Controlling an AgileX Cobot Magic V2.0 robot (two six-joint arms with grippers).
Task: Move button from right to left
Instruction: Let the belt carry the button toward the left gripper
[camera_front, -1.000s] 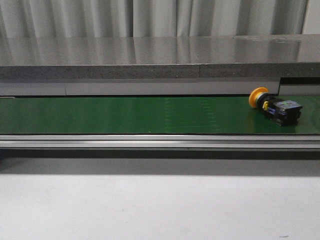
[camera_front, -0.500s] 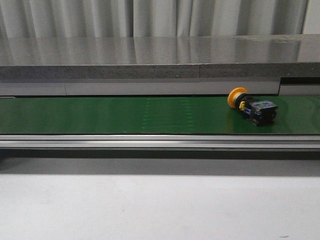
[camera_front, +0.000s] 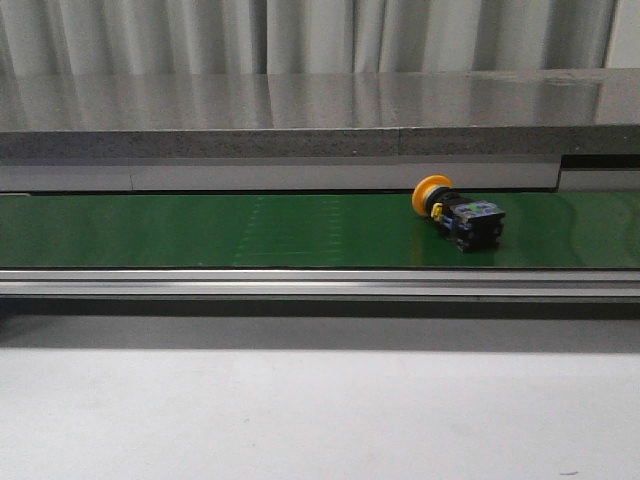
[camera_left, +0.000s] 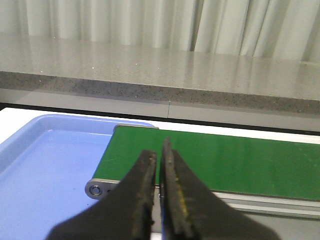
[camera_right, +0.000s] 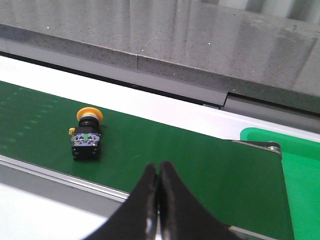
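Button (camera_front: 456, 212) lying on its side on green belt (camera_front: 200, 230), right of centre, yellow cap toward the back, black body toward the front; touched by nothing. Left end effector (camera_left: 159, 165) closed, empty, hovering near the belt's end beside a blue tray (camera_left: 45, 160), tray bare. Right end effector (camera_right: 158, 176) closed, empty, near the belt's front edge, apart from the button. Green bin (camera_right: 300, 165) past the belt's other end.
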